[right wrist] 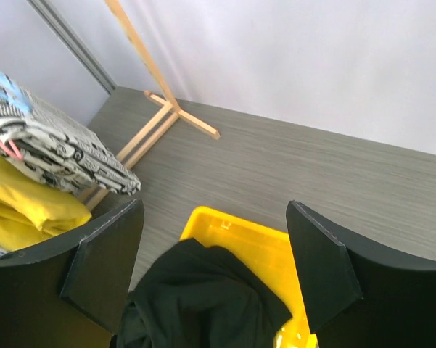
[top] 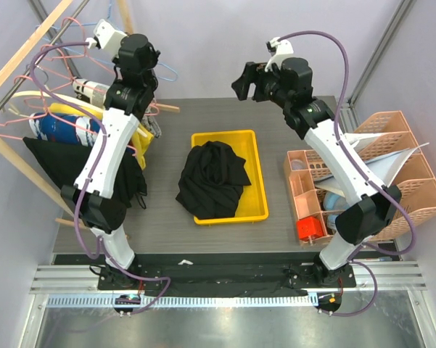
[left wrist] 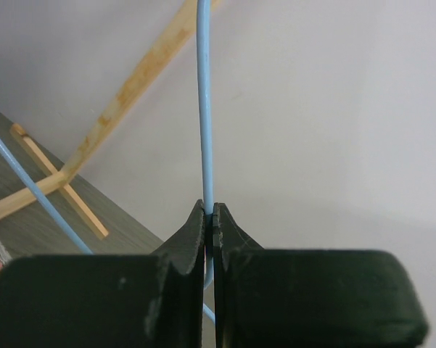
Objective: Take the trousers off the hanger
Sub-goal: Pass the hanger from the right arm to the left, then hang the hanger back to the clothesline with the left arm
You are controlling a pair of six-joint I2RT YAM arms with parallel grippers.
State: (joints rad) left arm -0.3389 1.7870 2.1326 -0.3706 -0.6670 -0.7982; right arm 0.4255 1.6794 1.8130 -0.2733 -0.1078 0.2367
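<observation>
**Black trousers heaped in the yellow tray; left jaws pinch a blue hanger wire**

The crumpled black trousers (top: 214,181) lie in the yellow plastic tray (top: 255,181) at the middle of the grey wood-grain tabletop (top: 167,232). The bundle's long axis runs from the far edge toward the near edge. Its near end is slumped over the tray's near-left rim onto the tabletop. Waist and leg ends cannot be told apart in the folds, and no label or writing shows on the cloth.

The left gripper (left wrist: 209,212) is raised at the far-left corner beside the pale wooden rack (top: 29,49). Its jaws are pressed together on the thin light-blue wire hanger (left wrist: 203,109), whose wire rises nearly upright from between the fingertips.

The right gripper (right wrist: 214,203) hangs above the far edge of the tray with its fingers spread wide and nothing between them. The trousers are visible below it.

On the rack hang a newspaper-print cloth (right wrist: 51,152), whose lettering is too small to read, and a yellow garment (right wrist: 22,210).
</observation>
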